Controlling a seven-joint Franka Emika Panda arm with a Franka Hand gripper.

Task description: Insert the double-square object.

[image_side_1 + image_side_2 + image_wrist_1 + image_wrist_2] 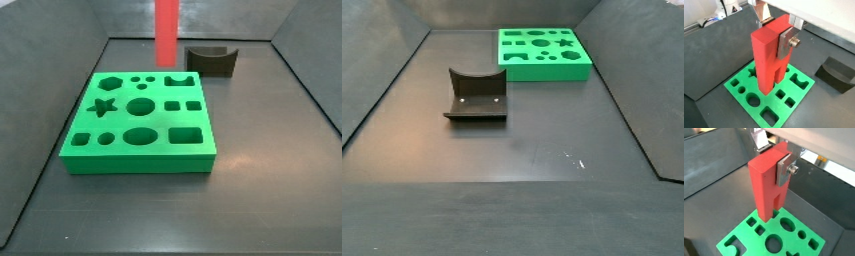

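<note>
The gripper (784, 35) is hanging above the green board (751, 97), its jaws clenching the upper part of the double-square object (769, 55); the block is being held upright, prongs down, so it can go straight into its cutout on the board

The gripper (777, 37) has flat silver fingers (787, 42) made of shiny metal plates. One plate has a small round screw (794, 42) on its side, and a different screw (792, 169) shows in each wrist view. Above the fingers is a white, smooth part of the arm (817, 12), and it shows pale grey in a wrist view (817, 140). A little silver metal bit (761, 138) sticks down behind the fingers.
</note>
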